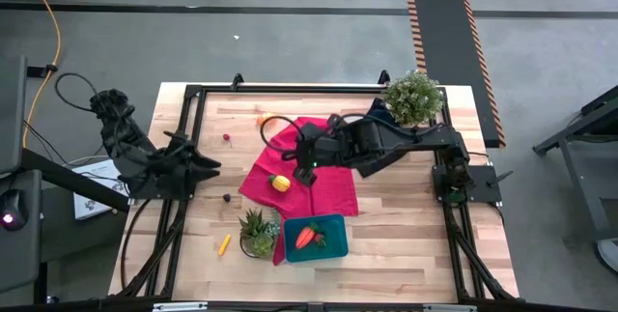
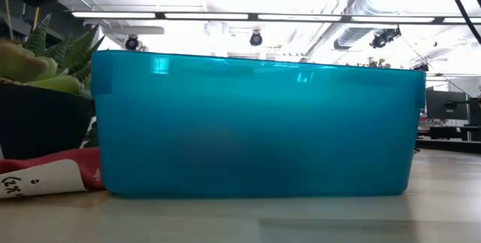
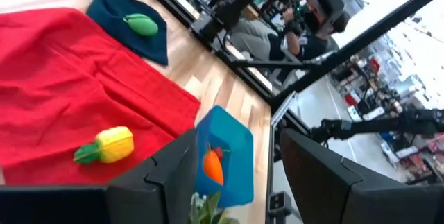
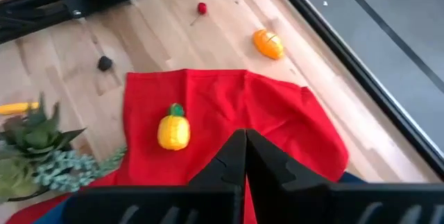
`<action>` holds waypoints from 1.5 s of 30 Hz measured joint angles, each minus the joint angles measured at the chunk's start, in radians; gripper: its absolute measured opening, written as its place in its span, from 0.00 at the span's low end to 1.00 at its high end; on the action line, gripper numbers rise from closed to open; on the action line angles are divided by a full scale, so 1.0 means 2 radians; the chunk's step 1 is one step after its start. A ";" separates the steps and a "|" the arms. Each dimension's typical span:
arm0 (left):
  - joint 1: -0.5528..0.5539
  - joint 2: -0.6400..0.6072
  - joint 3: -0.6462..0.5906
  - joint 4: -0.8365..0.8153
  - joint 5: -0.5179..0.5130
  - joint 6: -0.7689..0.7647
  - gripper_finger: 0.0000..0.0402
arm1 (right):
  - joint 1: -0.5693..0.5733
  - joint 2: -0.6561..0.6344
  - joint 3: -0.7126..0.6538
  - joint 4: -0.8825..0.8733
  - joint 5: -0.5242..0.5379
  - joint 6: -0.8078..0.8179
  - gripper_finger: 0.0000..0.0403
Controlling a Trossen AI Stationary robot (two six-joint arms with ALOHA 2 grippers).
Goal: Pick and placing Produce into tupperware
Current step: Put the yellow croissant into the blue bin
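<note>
The teal tupperware stands near the table's near edge and fills the low view. A red-orange carrot lies inside it. A yellow piece with a green top rests on the red cloth. My right gripper hangs shut over the red cloth, just right of that piece. My left gripper waits open at the table's left. A green oval lies on the navy cloth. An orange piece and a thin yellow stick lie on bare wood.
The red cloth covers the table's middle. A small potted plant stands just left of the tupperware, and a bushy plant stands at the far right on the navy cloth. A small red ball and a dark ball lie left of the cloth.
</note>
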 joint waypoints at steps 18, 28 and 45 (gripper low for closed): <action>0.202 0.028 0.008 0.059 0.151 0.137 0.48 | -0.017 0.000 0.000 -0.005 -0.014 -0.030 0.00; 0.335 0.071 0.037 0.057 0.265 0.221 0.48 | -0.017 0.000 0.000 -0.045 -0.015 -0.027 0.00; 0.543 0.206 0.139 -0.060 0.340 0.334 0.48 | -0.061 0.000 0.000 -0.132 -0.010 -0.077 0.00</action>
